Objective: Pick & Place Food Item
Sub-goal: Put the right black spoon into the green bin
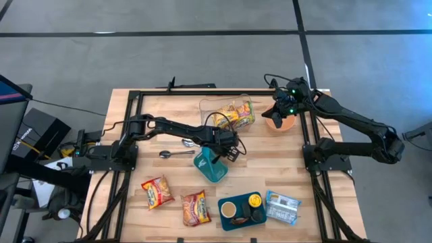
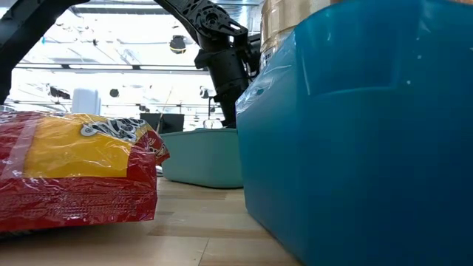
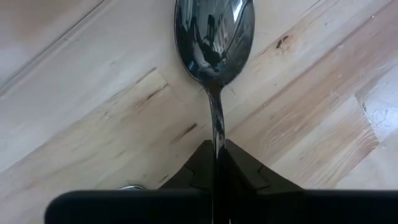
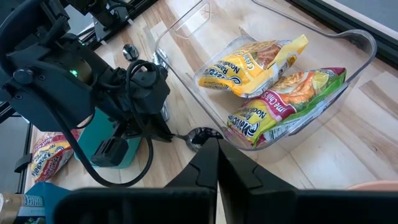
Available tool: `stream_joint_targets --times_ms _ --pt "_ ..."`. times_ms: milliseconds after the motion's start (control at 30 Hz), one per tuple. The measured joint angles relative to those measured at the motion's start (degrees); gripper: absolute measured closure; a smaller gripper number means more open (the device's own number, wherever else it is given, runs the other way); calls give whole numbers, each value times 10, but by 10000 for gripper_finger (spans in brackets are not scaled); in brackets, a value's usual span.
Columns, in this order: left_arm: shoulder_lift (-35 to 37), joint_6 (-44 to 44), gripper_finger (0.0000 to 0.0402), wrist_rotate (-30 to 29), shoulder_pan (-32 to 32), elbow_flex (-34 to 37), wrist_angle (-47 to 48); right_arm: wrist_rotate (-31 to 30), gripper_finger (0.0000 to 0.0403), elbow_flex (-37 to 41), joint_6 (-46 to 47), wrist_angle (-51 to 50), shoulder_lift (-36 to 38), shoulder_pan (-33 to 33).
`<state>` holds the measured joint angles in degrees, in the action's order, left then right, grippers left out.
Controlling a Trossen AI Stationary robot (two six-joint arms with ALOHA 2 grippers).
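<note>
Two red-and-yellow noodle packets (image 1: 157,192) lie at the table's front left, print too small to read. The left gripper (image 1: 226,146) pinches a spoon (image 3: 214,37) handle beside the teal tub (image 1: 211,166). Clear bin (image 4: 348,43) packets read "Noodles". The right gripper (image 1: 277,108), clamped empty, hovers over an orange bowl (image 1: 283,123).

A light wooden table (image 1: 169,111) holds a clear bin (image 1: 229,113), three spoons (image 1: 177,154), a teal container (image 1: 211,166), two noodle packets (image 1: 157,192), a blue tray (image 1: 241,210) and an orange bowl (image 1: 282,122).
</note>
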<state>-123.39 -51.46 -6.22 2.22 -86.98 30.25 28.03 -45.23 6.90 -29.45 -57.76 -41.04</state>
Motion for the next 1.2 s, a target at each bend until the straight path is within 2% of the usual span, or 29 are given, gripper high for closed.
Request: stream_joint_targets --times_ms 667,1033,1200 --pt "3 1 395 -2 0 0 -27 0 403 0 0 0 0 0" --pt "55 4 391 -14 0 0 -27 0 403 0 0 1 0 0" --pt "104 55 395 -19 -1 0 -3 0 403 0 0 3 0 0"
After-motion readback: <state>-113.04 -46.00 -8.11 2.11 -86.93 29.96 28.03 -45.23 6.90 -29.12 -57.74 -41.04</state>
